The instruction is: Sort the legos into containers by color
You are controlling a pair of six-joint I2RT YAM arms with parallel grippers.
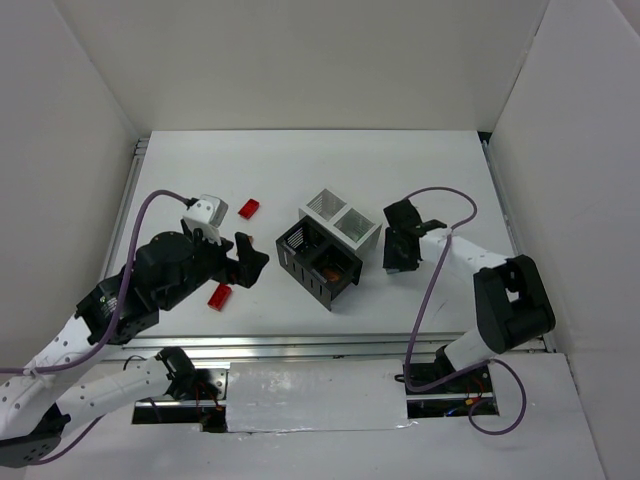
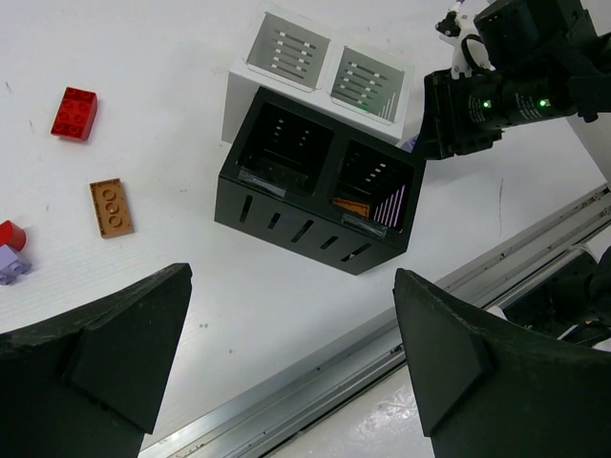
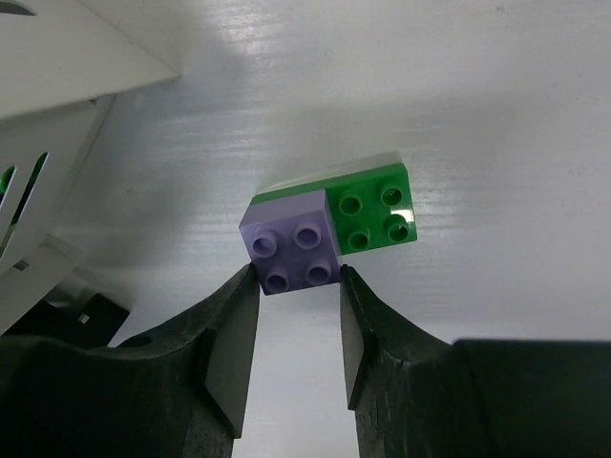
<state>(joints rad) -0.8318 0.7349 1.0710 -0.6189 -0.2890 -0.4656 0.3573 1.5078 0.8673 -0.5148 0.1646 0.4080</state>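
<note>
In the right wrist view a light purple brick (image 3: 291, 246) sits stacked on the left half of a green brick (image 3: 374, 215) lying on the table. My right gripper (image 3: 297, 275) is shut on the purple brick, its fingertips touching the near corners on both sides. It hangs low just right of the containers (image 1: 398, 262). The two white bins (image 1: 340, 218) and two black bins (image 1: 318, 262) form a cluster. My left gripper (image 2: 293, 275) (image 1: 250, 262) is open and holds nothing, left of the bins. An orange-brown brick (image 2: 350, 207) lies in the right black bin (image 2: 286, 224).
Loose on the table left of the bins are a red brick (image 2: 74, 112), an orange-brown brick (image 2: 111, 206), and a small red brick (image 2: 10, 234) beside a purple one (image 2: 10, 262). The metal front rail (image 2: 382, 353) runs under my left gripper. A white bin wall (image 3: 57, 57) stands left of my right gripper.
</note>
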